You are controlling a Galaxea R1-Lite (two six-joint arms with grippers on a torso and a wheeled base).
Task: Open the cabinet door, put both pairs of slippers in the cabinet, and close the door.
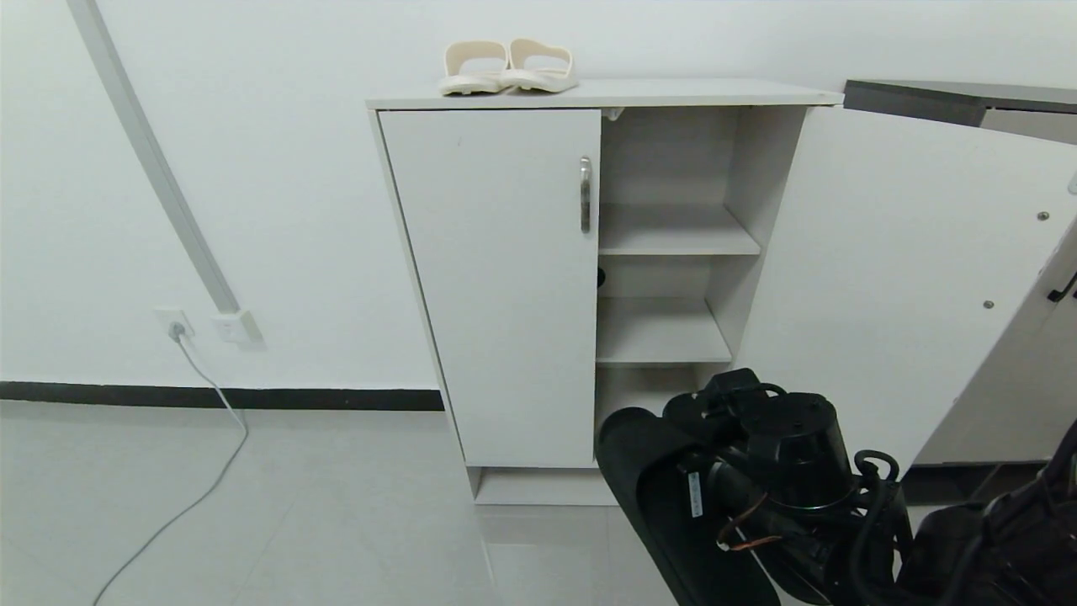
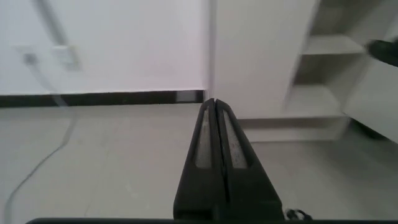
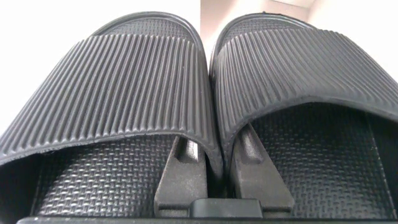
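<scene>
Blk slippers (image 3: pixel 143 81) x2, cream slippers (image 1: pixel 507 67) x2

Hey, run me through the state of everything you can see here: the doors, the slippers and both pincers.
Right cabinet door: swung open.
Left cabinet door: shut.
Beige slippers: side by side on the cabinet top.
Black slippers: clamped together in the right pincer, outside the cabinet.
Right pincer: shut on the black slippers.
Left pincer: shut, holding nothing.
Grey cable: plugged into the wall socket.
</scene>
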